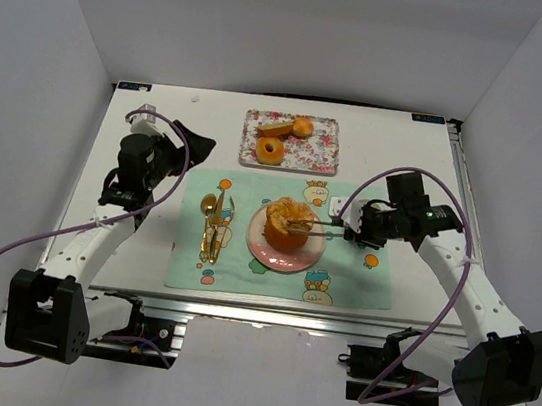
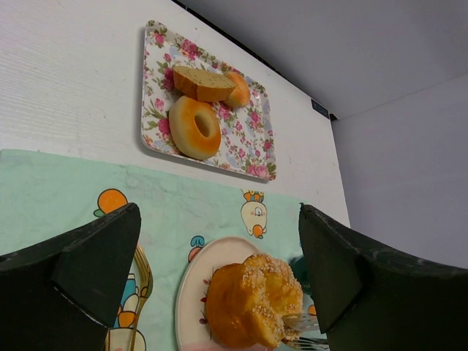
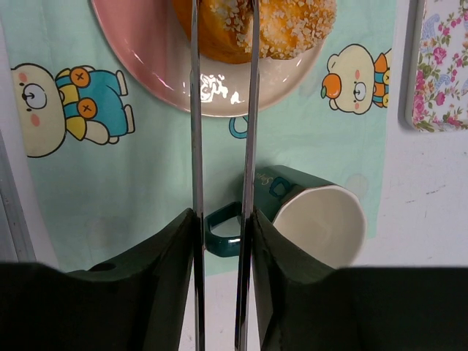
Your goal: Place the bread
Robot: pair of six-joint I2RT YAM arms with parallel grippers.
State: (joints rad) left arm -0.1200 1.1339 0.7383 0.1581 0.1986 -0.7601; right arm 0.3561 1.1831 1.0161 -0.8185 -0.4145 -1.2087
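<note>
A round sugar-topped bread (image 1: pixel 287 221) sits on a pink plate (image 1: pixel 259 249) in the middle of the green mat (image 1: pixel 360 286). My right gripper (image 1: pixel 356 231) holds a pair of metal tongs (image 1: pixel 323 228). In the right wrist view the gripper (image 3: pixel 223 219) holds both tong arms (image 3: pixel 196 110), whose tips reach the bread (image 3: pixel 285 29) on the plate (image 3: pixel 146 51). In the left wrist view the tips touch the right side of the bread (image 2: pixel 248 300). My left gripper (image 1: pixel 180 147) is open and empty above the mat's left side (image 2: pixel 219 219).
A floral tray (image 1: pixel 320 156) at the back holds a donut (image 1: pixel 269 150), a bread slice (image 2: pixel 201 82) and a small bun (image 1: pixel 303 127). Gold cutlery (image 1: pixel 212 225) lies left of the plate. A green mug (image 3: pixel 314 212) stands upright under the right gripper.
</note>
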